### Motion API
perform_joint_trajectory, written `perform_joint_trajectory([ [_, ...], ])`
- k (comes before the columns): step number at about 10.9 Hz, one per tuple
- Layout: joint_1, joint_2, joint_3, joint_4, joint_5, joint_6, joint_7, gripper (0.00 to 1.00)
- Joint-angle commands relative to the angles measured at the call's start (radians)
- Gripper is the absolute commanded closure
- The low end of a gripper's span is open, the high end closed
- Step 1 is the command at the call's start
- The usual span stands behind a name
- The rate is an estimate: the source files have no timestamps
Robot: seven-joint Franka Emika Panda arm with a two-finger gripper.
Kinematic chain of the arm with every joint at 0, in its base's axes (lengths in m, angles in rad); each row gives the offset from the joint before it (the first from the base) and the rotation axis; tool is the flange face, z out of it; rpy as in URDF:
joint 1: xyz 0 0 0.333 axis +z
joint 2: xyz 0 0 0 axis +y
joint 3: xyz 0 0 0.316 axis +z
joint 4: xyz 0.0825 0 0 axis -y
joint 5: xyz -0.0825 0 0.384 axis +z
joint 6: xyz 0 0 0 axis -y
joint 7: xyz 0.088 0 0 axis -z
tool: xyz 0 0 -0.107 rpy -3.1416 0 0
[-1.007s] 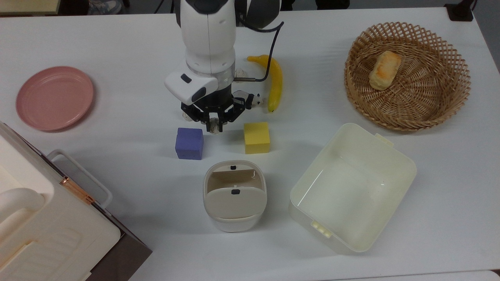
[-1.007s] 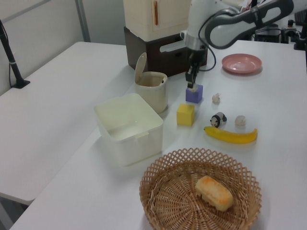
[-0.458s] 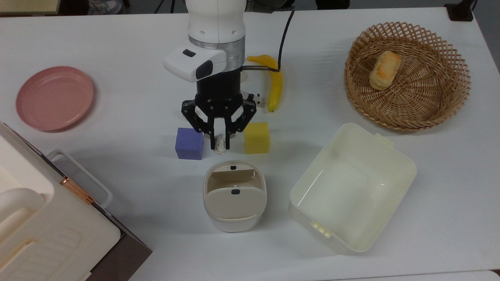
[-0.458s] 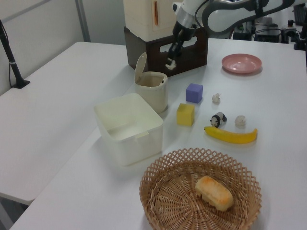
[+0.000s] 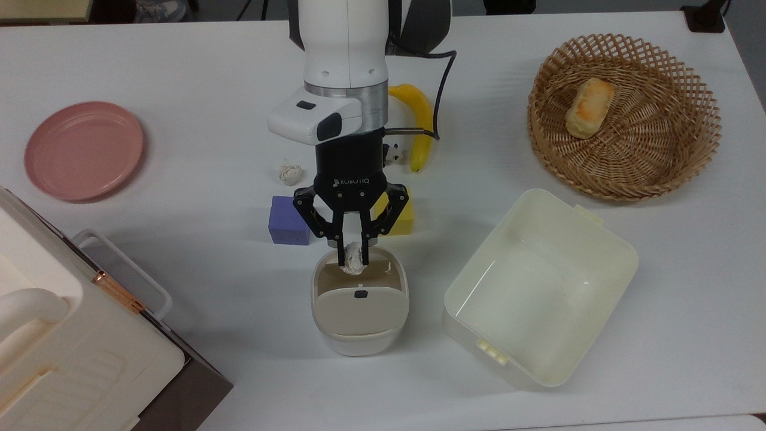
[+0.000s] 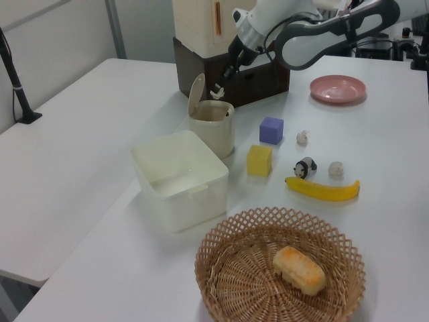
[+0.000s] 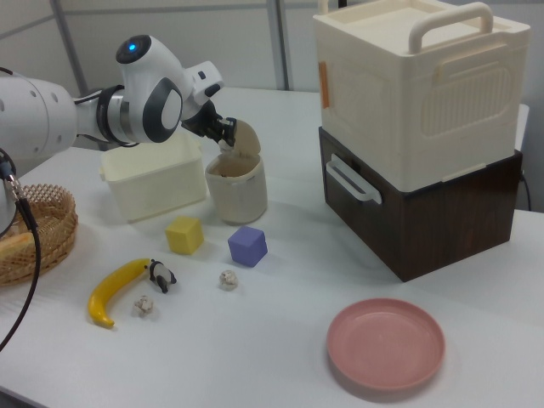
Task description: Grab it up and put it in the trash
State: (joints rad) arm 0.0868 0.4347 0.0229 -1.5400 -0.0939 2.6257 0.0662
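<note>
My gripper [image 5: 355, 260] is shut on a small crumpled off-white paper ball [image 5: 353, 256]. It holds the ball just above the open back half of the cream-beige bin [image 5: 315, 293], whose swing flap is tilted up. In the left view the gripper [image 6: 218, 90] hangs over the bin [image 6: 213, 131] beside the raised flap. The right view shows the gripper [image 7: 226, 144] at the bin's rim [image 7: 235, 194]. Two more paper balls lie on the table: one [image 5: 291, 173] behind the purple cube, and another [image 6: 336, 169] by the banana.
A purple cube [image 5: 289, 220] and a yellow cube [image 5: 404, 219] flank the arm behind the bin. A banana [image 5: 420, 123] and a panda figurine [image 5: 393, 154] lie further back. A cream tub [image 5: 616, 251], a wicker basket [image 5: 688, 149] with bread, a pink plate [image 5: 84, 149] and a stacked box [image 5: 72, 359] surround them.
The gripper has carried the paper ball from between the two cubes, up and over, to above the bin's opening. A paper ball on the table behind the purple cube has come into sight.
</note>
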Motion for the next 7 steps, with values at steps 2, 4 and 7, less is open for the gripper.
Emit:
perform_joint_trajectory([
  [2,0.016,0.003,-0.006,0.008,-0.021,0.014,0.023,0.0],
  [4,0.017,-0.008,-0.006,0.003,-0.02,0.005,0.023,0.0],
  [7,0.016,-0.062,-0.006,0.003,-0.02,-0.14,0.014,0.0],
])
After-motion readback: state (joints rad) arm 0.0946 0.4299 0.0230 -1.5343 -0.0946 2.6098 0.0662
